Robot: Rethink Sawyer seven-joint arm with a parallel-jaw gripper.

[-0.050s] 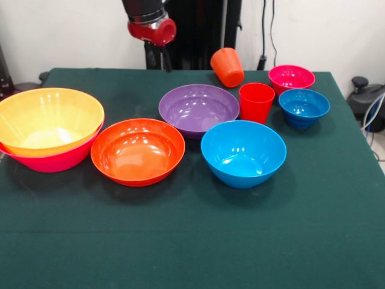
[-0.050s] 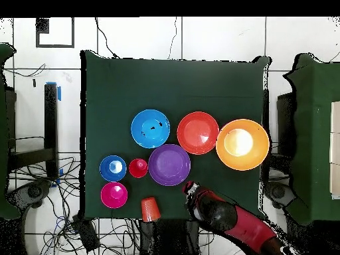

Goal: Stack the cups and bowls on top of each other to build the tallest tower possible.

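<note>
My end effector (image 1: 161,60) hangs empty above the table's (image 1: 192,241) edge on my side; it is open. Out ahead and off to one side, the yellow-orange bowl (image 1: 51,120) sits nested in the pink bowl (image 1: 54,159), starting the tower. The purple bowl (image 1: 198,108) lies just ahead of me, and the orange cup (image 1: 227,66) lies tipped over close on the other side.

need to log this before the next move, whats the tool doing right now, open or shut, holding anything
tool: raised above the table's far edge, behind the purple bowl; holding nothing; open.
</note>
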